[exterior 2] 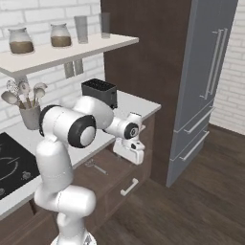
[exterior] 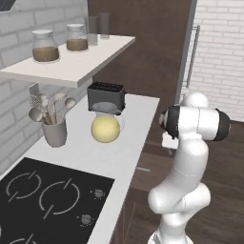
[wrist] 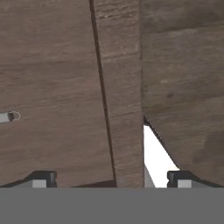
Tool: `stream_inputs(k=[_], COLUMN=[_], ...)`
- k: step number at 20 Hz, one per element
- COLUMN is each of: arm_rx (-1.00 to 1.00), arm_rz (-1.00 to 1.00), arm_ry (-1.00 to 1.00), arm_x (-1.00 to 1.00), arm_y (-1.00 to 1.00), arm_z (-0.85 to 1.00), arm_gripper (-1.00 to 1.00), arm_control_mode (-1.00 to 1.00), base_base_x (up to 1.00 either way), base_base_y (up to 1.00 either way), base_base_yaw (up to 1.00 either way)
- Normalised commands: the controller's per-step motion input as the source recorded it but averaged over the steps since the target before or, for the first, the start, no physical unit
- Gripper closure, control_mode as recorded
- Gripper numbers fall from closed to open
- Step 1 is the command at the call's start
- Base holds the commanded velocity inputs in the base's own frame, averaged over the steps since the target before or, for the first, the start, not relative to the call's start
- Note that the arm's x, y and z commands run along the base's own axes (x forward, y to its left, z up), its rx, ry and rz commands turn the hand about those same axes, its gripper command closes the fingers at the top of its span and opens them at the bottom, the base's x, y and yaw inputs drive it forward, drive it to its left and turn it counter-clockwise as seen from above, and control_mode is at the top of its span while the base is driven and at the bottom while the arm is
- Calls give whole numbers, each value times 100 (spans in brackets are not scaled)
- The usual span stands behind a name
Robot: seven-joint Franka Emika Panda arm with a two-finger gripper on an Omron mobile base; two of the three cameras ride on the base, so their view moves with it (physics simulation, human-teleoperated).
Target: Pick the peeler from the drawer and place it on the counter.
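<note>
None of the carrying is done yet, by the look of things. The counter, the biggest piece here, bears a toaster, a cup of spoons and a cooktop, but no peeler lies on its bare part. Below its edge the drawer stands only partly open, which I take as a step not yet finished. On the drawer floor lies the peeler, slim and grey; in the hand view one end of it pokes in from the left edge. The gripper hangs above the drawer, to one side of the peeler and apart from it, its fingertips spread wide with nothing between them. What is left, I judge: pull the drawer out further, line up over the peeler, come down, close on it, lift, and set it on the counter.
</note>
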Motion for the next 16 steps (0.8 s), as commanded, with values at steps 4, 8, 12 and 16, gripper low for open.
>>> stream_inputs(k=[4,8,12,16], arm_rx=[-5,-4,-4,-1], arm_rz=[0,0,0,2], arm_ry=[-9,-4,-15,-19], arm_x=[-23,-45,-47,-64], arm_y=[0,0,-29,-94], arm_z=[-57,-64,-48,-12], arm_gripper=[-100,-100,-100,-100], arm_control_mode=[-100,-100,-100,-100], base_base_x=[0,0,0,0], base_base_y=[0,0,0,0], base_base_yaw=[0,0,0,0])
